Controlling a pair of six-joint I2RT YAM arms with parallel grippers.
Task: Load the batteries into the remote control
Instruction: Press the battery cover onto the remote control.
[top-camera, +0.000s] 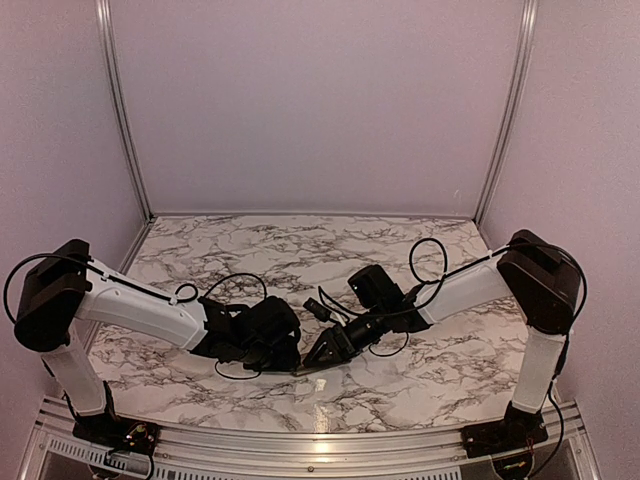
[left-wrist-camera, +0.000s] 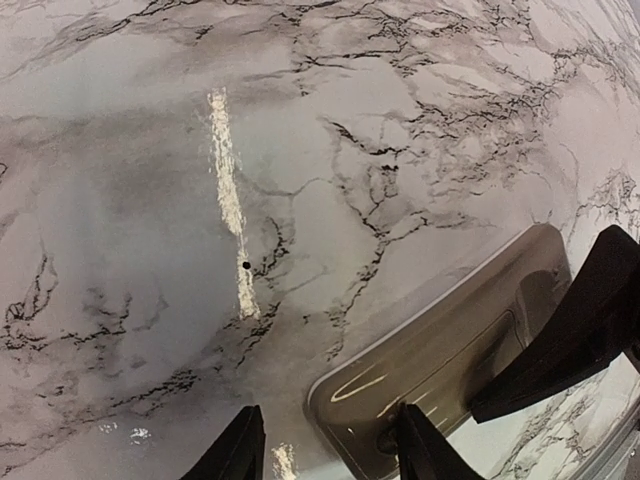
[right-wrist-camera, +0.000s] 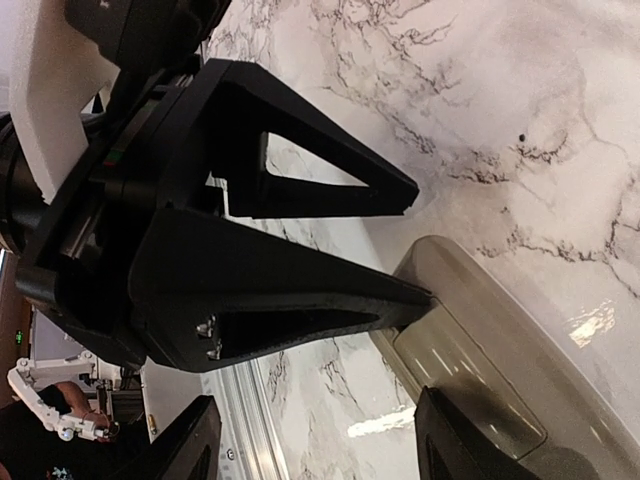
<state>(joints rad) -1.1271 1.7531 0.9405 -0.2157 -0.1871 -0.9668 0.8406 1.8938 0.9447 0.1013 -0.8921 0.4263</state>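
Observation:
The remote control (left-wrist-camera: 440, 345) lies back-up on the marble table, tan-grey, with a glossy panel outlined in its back. It also shows in the right wrist view (right-wrist-camera: 520, 330); in the top view the grippers hide it almost fully. My left gripper (left-wrist-camera: 328, 425) is open at one end of the remote, and its right finger (left-wrist-camera: 420, 445) rests on the back. My right gripper (right-wrist-camera: 315, 410) is open at the other end, with one finger (right-wrist-camera: 460, 440) over the panel. The two grippers (top-camera: 290, 355) (top-camera: 328, 348) nearly touch tip to tip. No batteries are in view.
In the top view one finger of my right gripper stands out over the table, among black arm cables (top-camera: 235, 285). The metal front rail (top-camera: 320, 445) runs close below them. Pale walls enclose the table at the back and sides.

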